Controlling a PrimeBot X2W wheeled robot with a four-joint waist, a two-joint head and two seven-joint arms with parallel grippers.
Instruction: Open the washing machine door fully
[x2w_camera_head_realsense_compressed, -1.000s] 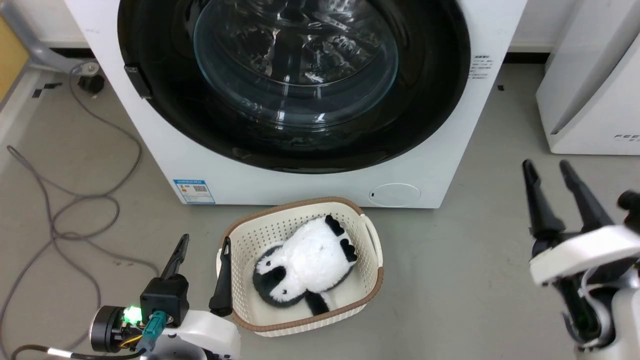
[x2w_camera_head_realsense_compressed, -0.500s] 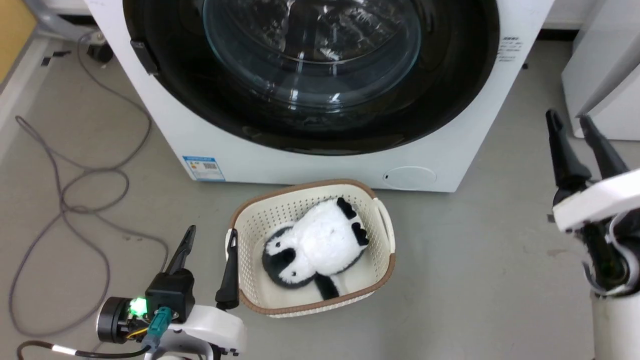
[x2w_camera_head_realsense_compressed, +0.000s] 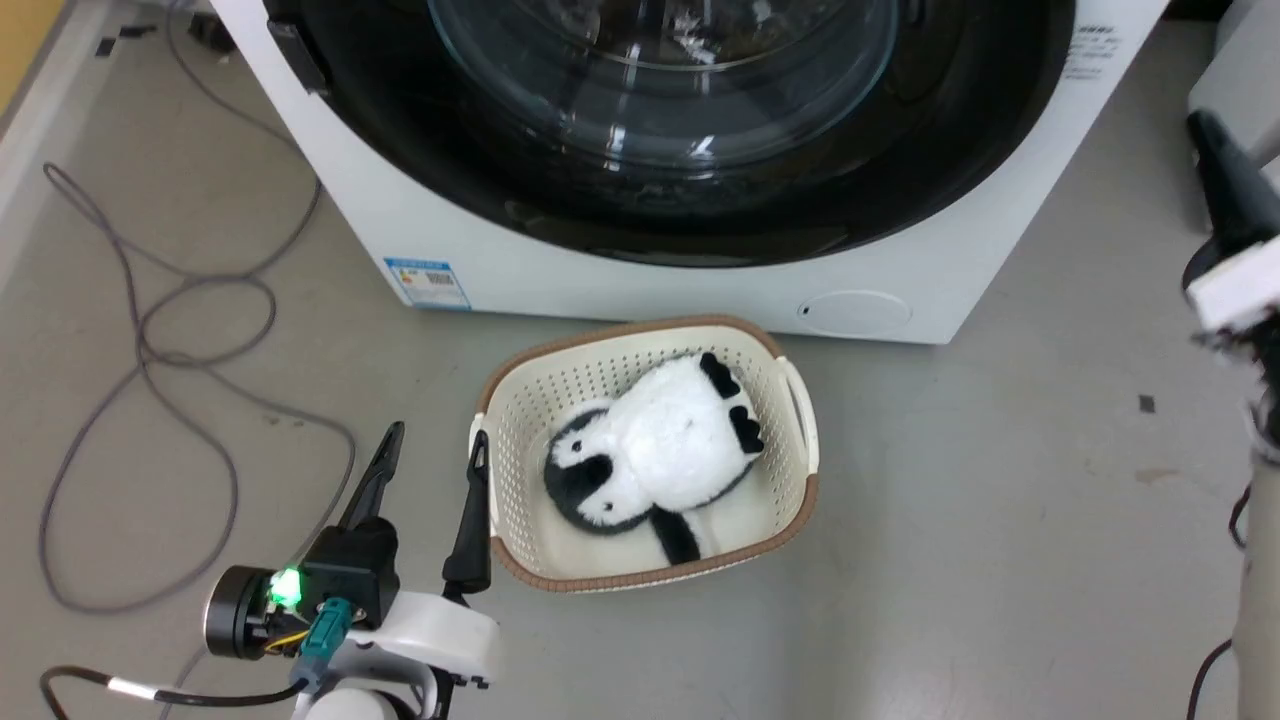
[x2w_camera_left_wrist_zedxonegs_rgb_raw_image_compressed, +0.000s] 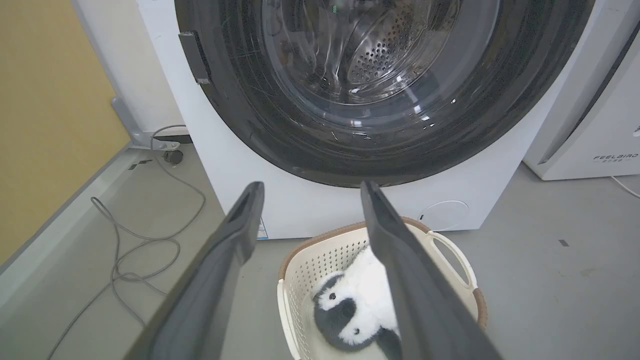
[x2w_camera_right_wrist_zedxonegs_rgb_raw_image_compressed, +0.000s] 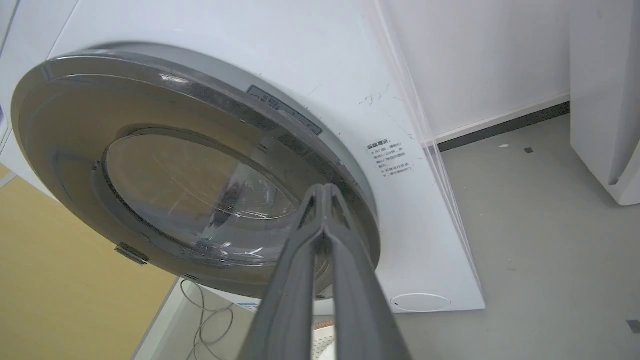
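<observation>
On the far floor (x2w_camera_head_realsense_compressed: 1000, 500), the washing machine door (x2w_camera_head_realsense_compressed: 420, 170) lies shut on the washing machine (x2w_camera_head_realsense_compressed: 560, 275), all opening left to do, my right tool (x2w_camera_right_wrist_zedxonegs_rgb_raw_image_compressed: 324, 192) clenched empty near its right rim, my left tool (x2w_camera_head_realsense_compressed: 438, 440) released.

Bright, even light, soft shadows; white glare streaks the washing machine door (x2w_camera_head_realsense_compressed: 660, 120) glass; wrist views bow at edges.

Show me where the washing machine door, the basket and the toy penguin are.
washing machine door (x2w_camera_head_realsense_compressed: 690, 90), head view, on the glass window.
basket (x2w_camera_head_realsense_compressed: 540, 400), head view, on the perforated inner wall.
toy penguin (x2w_camera_head_realsense_compressed: 670, 440), head view, on the white body.
</observation>
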